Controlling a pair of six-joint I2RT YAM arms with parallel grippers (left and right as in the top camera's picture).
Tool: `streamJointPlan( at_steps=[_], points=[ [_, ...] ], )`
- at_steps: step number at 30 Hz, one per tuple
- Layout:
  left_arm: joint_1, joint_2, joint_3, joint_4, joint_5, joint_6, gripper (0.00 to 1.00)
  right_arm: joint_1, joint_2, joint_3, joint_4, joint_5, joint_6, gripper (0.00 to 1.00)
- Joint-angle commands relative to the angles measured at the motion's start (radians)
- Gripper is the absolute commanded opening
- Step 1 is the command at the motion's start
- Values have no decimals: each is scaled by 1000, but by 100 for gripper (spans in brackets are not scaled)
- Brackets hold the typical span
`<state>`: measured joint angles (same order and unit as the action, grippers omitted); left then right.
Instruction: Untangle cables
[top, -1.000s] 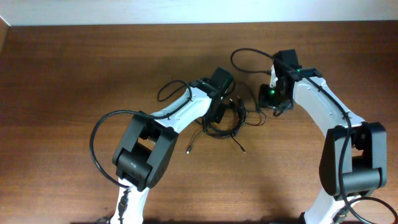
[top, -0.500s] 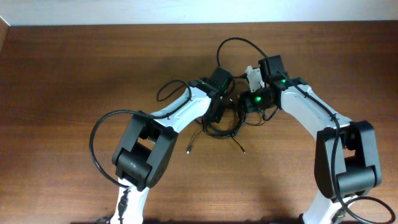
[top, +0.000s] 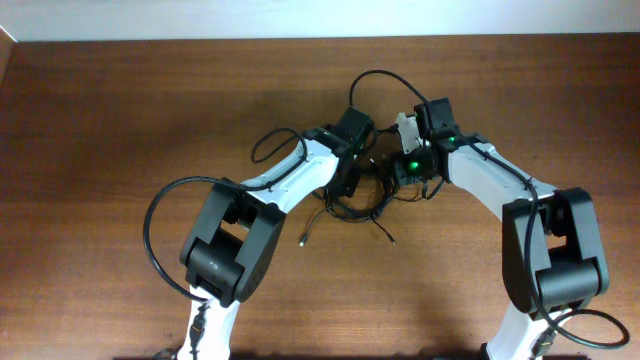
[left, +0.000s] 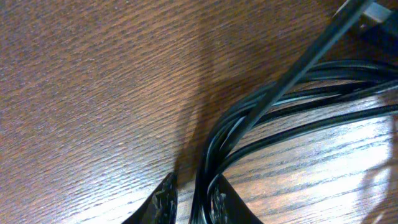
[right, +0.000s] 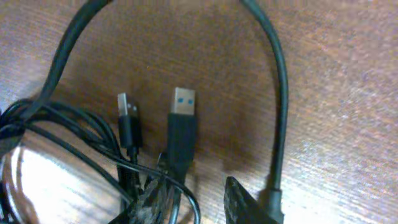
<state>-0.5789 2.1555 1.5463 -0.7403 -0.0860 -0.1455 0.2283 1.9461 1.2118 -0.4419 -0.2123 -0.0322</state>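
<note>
While both white robot arms lean in over the brown wooden surface (top: 110, 110), the tangle of thin black cables (top: 360, 212) lies between them, a little toward 12 o'clock from the middle of the surface. The left arm reaches in from 7 o'clock and the right arm from 5 o'clock, so the two sets of jaws meet the knot from opposite sides, a placement that would let them draw it apart.

In the left wrist view the left jaws stand narrow. Their two dark fingertips (left: 163, 198) pinch a bundle of several strands that runs away toward 2 o'clock, a hold that seems meant to anchor the knot.

In the right wrist view the right jaws are parted, with one fingertip (right: 249, 202) on each side of a black cord ending in a flat silver plug with a blue insert (right: 182, 106); they are not closed on it. A smaller black plug (right: 127, 118) lies just beside it at 9 o'clock. The right arm is probably lining up on that free end, likely the easiest to pull clear.
</note>
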Motion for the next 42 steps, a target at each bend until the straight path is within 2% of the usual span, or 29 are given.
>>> streamJointPlan(
  at_steps=[1, 4, 9, 12, 14, 18, 26, 28, 31, 35, 36, 39, 42],
  points=[
    [12, 31, 10, 2, -9, 9, 20, 7, 9, -9, -23, -8, -13, 31],
    [12, 31, 10, 3, -8, 9, 21, 7, 9, -9, -90, -77, -13, 38],
    [12, 31, 10, 3, -8, 9, 22, 7, 9, -10, -108, -88, -13, 38],
    [12, 31, 10, 3, -9, 9, 22, 7, 10, -13, -102, -11, -13, 28],
    [12, 31, 10, 3, -9, 9, 22, 7, 9, -13, -92, -17, -13, 26],
    [11, 31, 10, 5, -9, 9, 22, 7, -11, 10, -98, -69, -13, 4],
    [12, 31, 10, 5, -9, 9, 21, 7, -188, 25, -169, -62, -13, 4],
    [12, 31, 10, 5, -9, 9, 20, 7, -253, 25, -192, 11, -13, 4],
    [12, 31, 10, 5, -9, 9, 22, 7, -303, 24, -268, 26, -13, 12],
    [12, 31, 10, 5, -9, 9, 21, 27, -236, 22, -336, 27, -13, 13],
    [13, 31, 10, 5, -9, 9, 21, 27, -213, 22, -318, 38, -13, 22],
    [12, 31, 10, 6, -9, 9, 22, 27, -155, 22, -241, 39, -13, 41],
    [11, 31, 10, 6, -9, 9, 22, 27, -96, 22, -135, 80, -14, 47]
  ],
)
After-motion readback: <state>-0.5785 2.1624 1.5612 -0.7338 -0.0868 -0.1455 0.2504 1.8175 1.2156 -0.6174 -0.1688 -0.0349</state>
